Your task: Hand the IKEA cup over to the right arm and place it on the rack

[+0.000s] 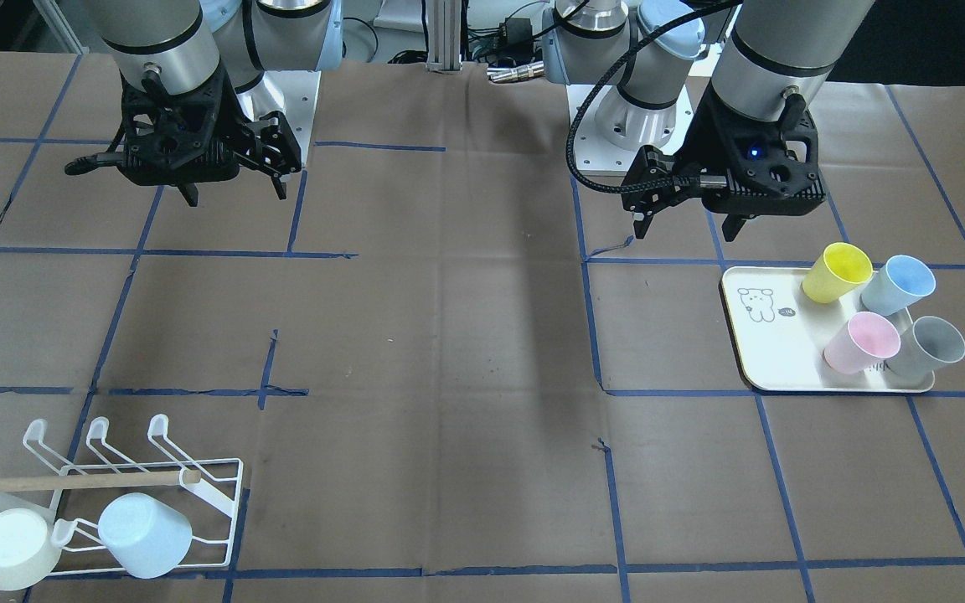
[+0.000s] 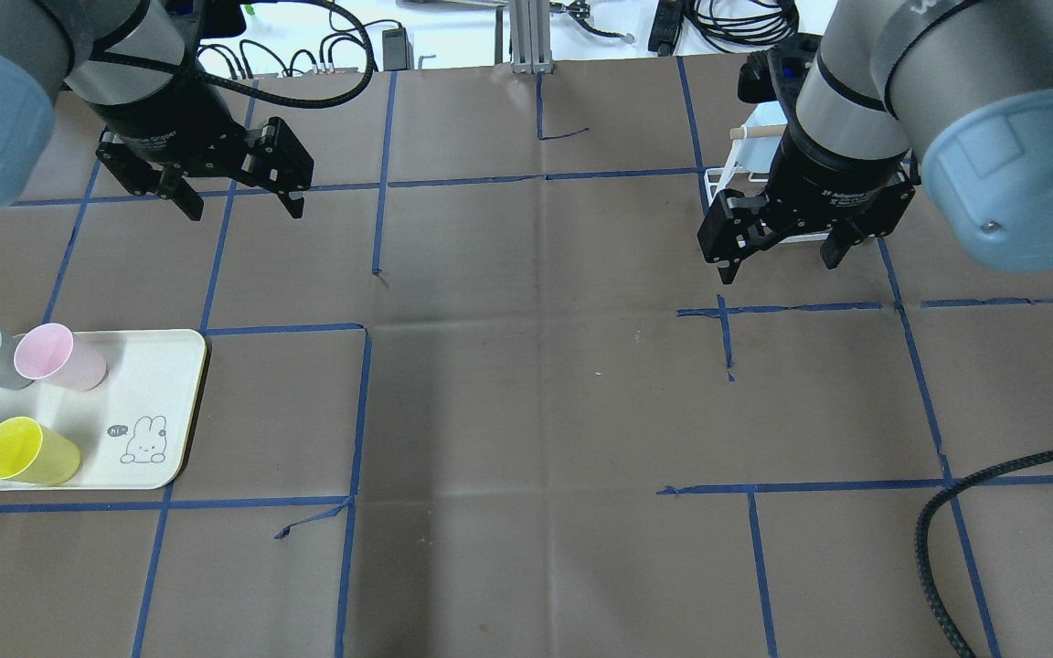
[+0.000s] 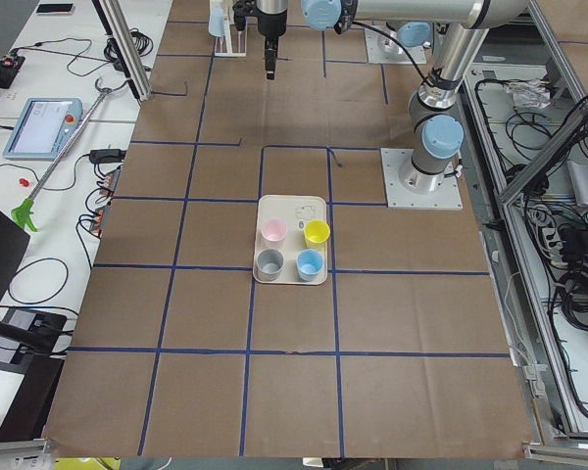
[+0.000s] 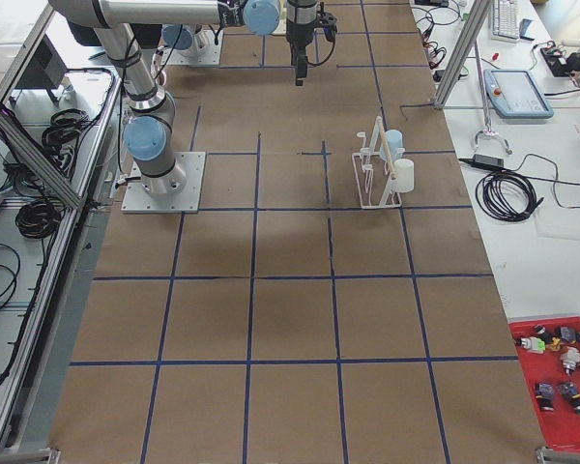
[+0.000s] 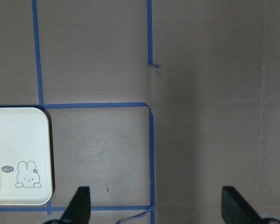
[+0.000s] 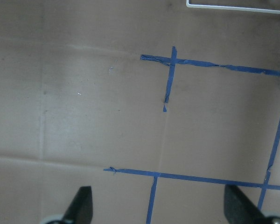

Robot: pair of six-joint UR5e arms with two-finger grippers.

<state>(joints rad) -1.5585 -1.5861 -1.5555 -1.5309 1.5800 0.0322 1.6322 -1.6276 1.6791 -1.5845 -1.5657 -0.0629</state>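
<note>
A yellow IKEA cup (image 1: 836, 272), a blue one (image 1: 897, 285), a pink one (image 1: 861, 343) and a grey one (image 1: 926, 346) stand on a white tray (image 1: 771, 352) with a rabbit drawing. My left gripper (image 1: 685, 233) hangs open and empty above the table just behind that tray (image 2: 156, 366). On the far side, my right gripper (image 1: 236, 198) on the right arm (image 2: 856, 119) is also open and empty. The white wire rack (image 1: 198, 477) with its wooden handle holds a white cup (image 1: 18, 548) and a pale blue cup (image 1: 146, 534). In the overhead view the right arm hides most of the rack (image 2: 746, 155).
Brown paper with a grid of blue tape covers the table. Both arm bases (image 1: 616, 126) stand at the robot's edge. A black braided cable (image 2: 993, 475) loops over the near right corner. Beyond the table's right end lies a red tray (image 4: 561, 372) of small parts.
</note>
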